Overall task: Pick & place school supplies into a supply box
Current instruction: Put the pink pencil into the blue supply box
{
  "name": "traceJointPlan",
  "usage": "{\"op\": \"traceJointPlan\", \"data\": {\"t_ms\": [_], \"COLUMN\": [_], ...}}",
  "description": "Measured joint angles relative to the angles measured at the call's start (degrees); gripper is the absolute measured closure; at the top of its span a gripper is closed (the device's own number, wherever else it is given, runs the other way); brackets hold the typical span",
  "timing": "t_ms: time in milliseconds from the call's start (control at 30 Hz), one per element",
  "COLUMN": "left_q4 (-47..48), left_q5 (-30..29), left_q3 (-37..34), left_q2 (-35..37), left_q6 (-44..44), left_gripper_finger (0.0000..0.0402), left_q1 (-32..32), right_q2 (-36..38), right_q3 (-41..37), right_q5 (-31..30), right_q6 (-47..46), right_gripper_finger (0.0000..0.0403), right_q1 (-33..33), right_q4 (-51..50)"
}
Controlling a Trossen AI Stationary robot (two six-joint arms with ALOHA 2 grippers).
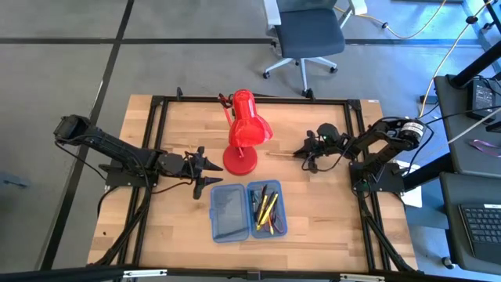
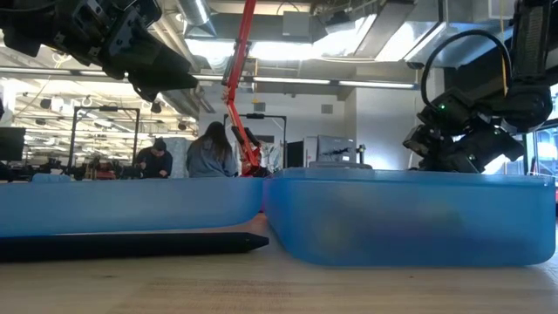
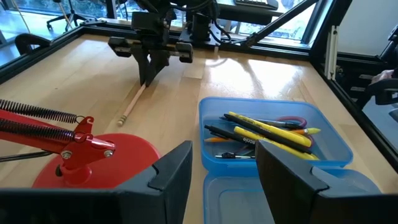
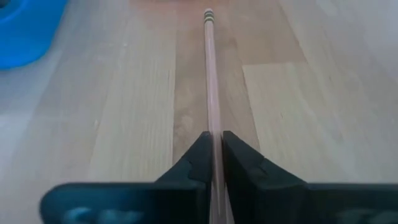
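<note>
Right gripper pinches the wood-tone pencil; box waits to its left.
Your left gripper point(image 1: 210, 167) hovers wide by the red lamp point(image 1: 246, 129); the supply box point(image 1: 247, 211) holds pens; the pencil point(image 4: 211, 93) lies along your right gripper point(image 4: 214, 163), its tip hidden.

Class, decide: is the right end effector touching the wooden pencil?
Touching. The right wrist view shows the right end effector closed on the wooden pencil, both fingers against it.

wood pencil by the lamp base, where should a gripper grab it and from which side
Grip the wood pencil on its bare shaft, away from the red lamp base, descending from above with fingers astride it: it lies flat. The right gripper is pinching it that way.
</note>
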State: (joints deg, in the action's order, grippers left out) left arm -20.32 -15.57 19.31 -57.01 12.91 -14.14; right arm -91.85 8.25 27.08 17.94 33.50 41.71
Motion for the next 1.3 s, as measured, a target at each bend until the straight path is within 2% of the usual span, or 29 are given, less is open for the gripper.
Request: {"op": "traceJointPlan", "data": {"t_ms": [267,500,1300], "left_q4": [0.00,0.00,0.00], "left_q5": [0.00,0.00,0.00], "left_q3": [0.00,0.00,0.00], "left_q2": [0.00,0.00,0.00], "left_q6": [-0.01,-0.01,-0.14], "left_gripper_finger": [0.0233,0.0233,0.0233], "left_q1": [0.00,0.00,0.00], "right_q2": [0.26,0.02,0.13], "right_q3": [0.07,-0.07,0.02], "right_q5": [-0.71,0.05,1.57], "right_q6": [1.38,-1.12,-2.50], "right_gripper_finger": [0.0371,0.0371,0.0372], "right_q1": [-0.31,-0.33,-0.35], "right_q4": [-1.42,1.44,1.73]}}
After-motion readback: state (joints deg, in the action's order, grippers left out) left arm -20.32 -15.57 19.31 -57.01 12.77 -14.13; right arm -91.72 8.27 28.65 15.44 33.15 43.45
